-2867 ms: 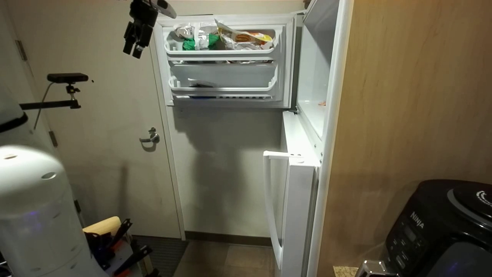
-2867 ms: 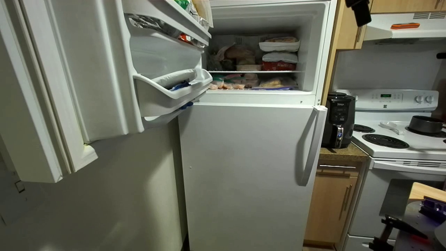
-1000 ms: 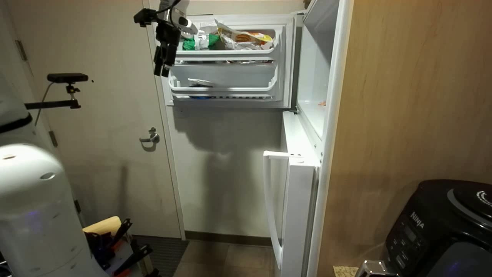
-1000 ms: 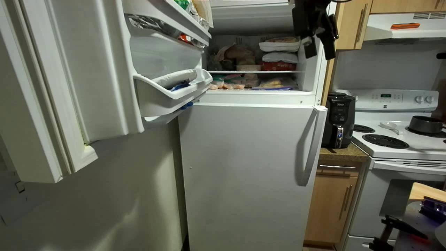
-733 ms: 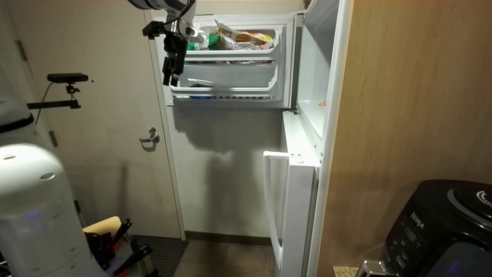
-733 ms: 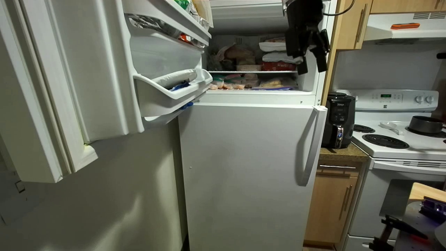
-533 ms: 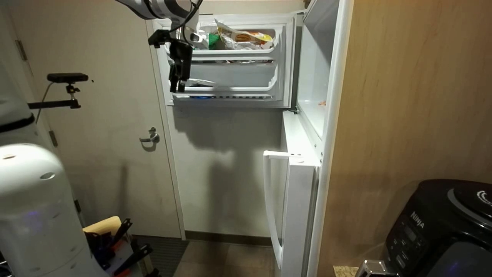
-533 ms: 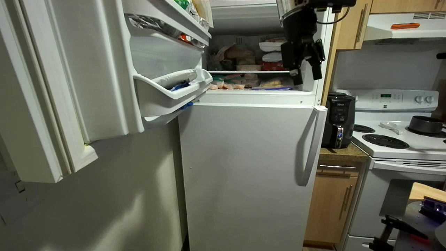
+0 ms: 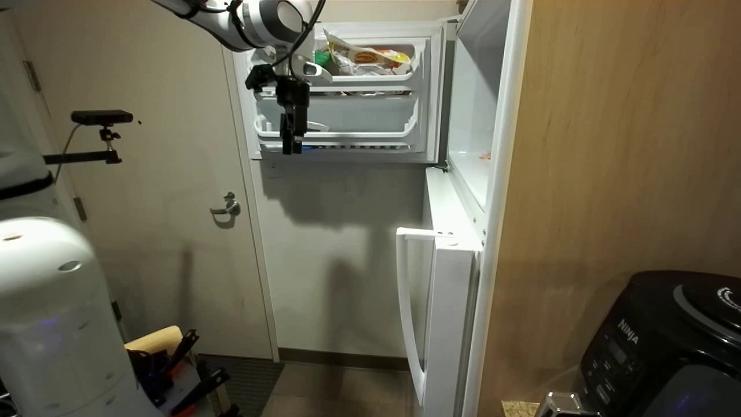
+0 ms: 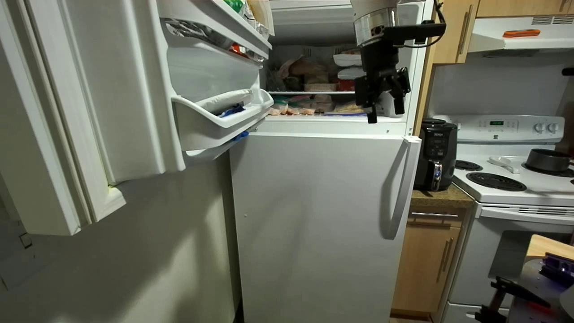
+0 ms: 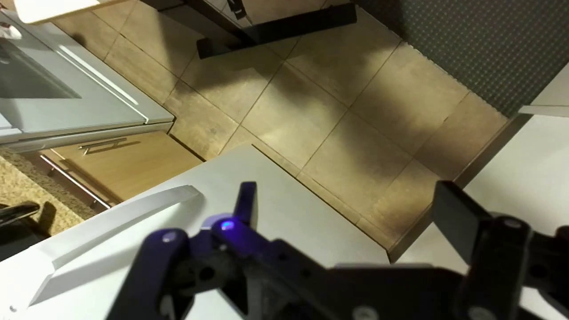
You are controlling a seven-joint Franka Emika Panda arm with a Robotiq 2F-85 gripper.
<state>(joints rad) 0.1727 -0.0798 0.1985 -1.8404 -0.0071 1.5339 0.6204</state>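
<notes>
In an exterior view, I have the gripper (image 9: 292, 150) hanging straight down in midair, blocking part of the lower bin (image 9: 359, 135) on the swung-out freezer door (image 9: 347, 155); food bags (image 9: 370, 61) stand in the bin above. Well to the gripper's right is the closed refrigerator door (image 9: 451, 324) with its long white handle (image 9: 406, 289), and a Ninja air fryer (image 9: 642, 341) sits near, at the right. Through the wrist view I see my fingers (image 11: 244, 202) spread wide apart, with the refrigerator door's face and the tiled floor (image 11: 293, 120) showing through the gap; the white handle runs off to the left, and a dark mat (image 11: 480, 40) lies at the far right. In an exterior view, the gripper hangs before the right part of the freezer compartment (image 10: 314, 27), its tips apart and higher than the top of the white handle, the freezer door well off to the left. Frozen packages (image 10: 347, 73) are stacked on the middle shelf (image 10: 291, 93) behind it, bagged food (image 10: 298, 109) lies beneath, and farther right a black saucepan (image 10: 549, 160) rests on the stove (image 10: 497, 220).
</notes>
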